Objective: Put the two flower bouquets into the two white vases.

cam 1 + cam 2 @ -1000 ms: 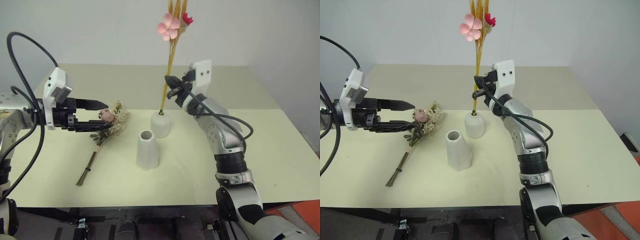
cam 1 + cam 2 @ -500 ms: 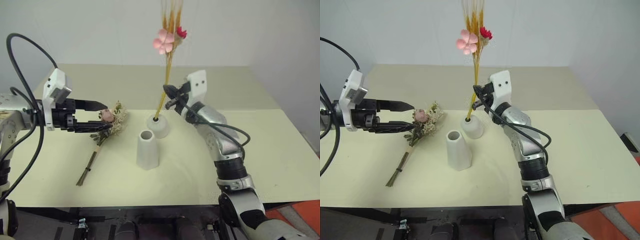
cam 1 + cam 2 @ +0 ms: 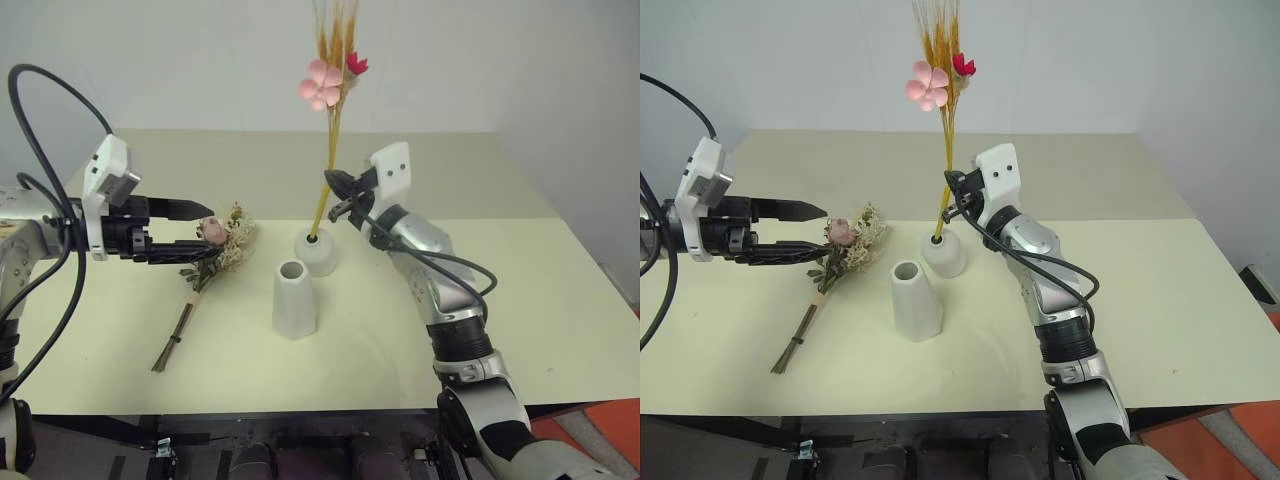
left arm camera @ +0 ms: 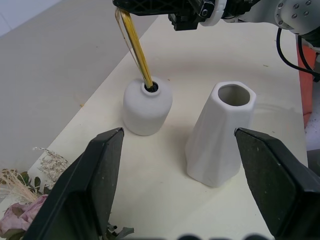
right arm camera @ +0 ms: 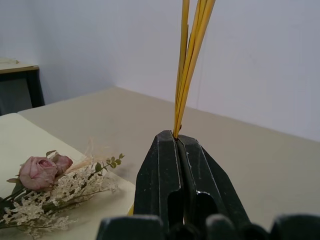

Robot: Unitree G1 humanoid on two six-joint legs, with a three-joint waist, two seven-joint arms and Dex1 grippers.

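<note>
We pinch the light, brittle wheat bunch mid-stem with the right gripper at frame centre, its foot in the round vase, while the left gripper stands wide by the soft rose bunch, best taken at its stems.

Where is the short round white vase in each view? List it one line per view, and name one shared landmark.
Left eye: short round vase, centre, behind the cone vase.
Right eye: centre, beside the cone vase.
Left wrist: next to the cone vase.
Right wrist: not in it.
Landmark: yellow stalks standing in its mouth, held by the right claw.
</note>
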